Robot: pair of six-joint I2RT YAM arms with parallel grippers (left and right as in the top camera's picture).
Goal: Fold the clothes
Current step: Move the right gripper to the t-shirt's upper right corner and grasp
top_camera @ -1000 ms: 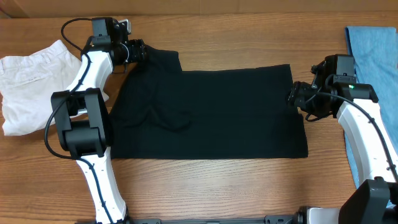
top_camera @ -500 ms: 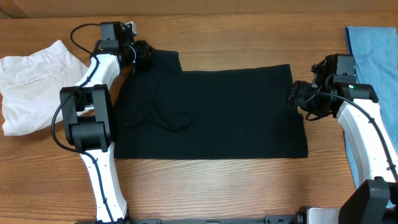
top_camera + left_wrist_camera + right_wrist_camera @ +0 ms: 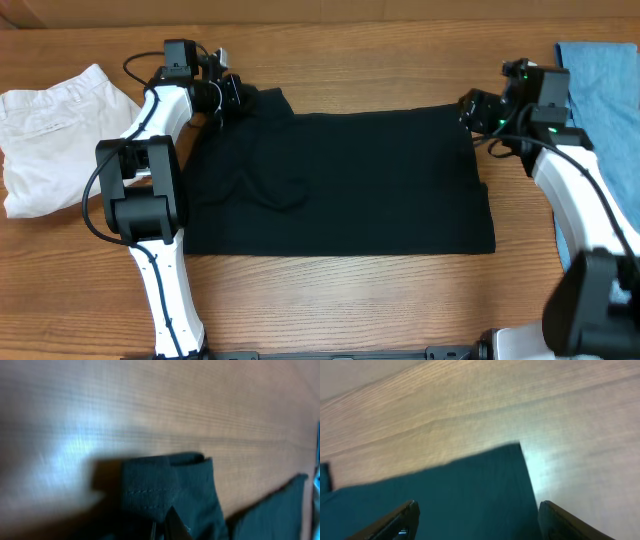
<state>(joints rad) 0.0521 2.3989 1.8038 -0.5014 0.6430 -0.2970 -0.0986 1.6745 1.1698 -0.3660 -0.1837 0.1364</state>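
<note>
1. Spread flat across wooden table (image 3: 350,300): large plain black short-sleeved fabric shirt (image 3: 340,180).
2. Left fingers (image 3: 232,95) pinched together on its far-left sleeve.
3. Right fingers (image 3: 470,107) apart, over its far-right corner.
4. Left: rumpled white trousers (image 3: 50,140); right edge: light blue jeans (image 3: 600,90).

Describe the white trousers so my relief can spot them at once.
Find the big black shirt spread across the middle of the wooden table. Beyond its left side lie crumpled white trousers. They're the only white garment; the blue jeans sit at the far right edge.
</note>
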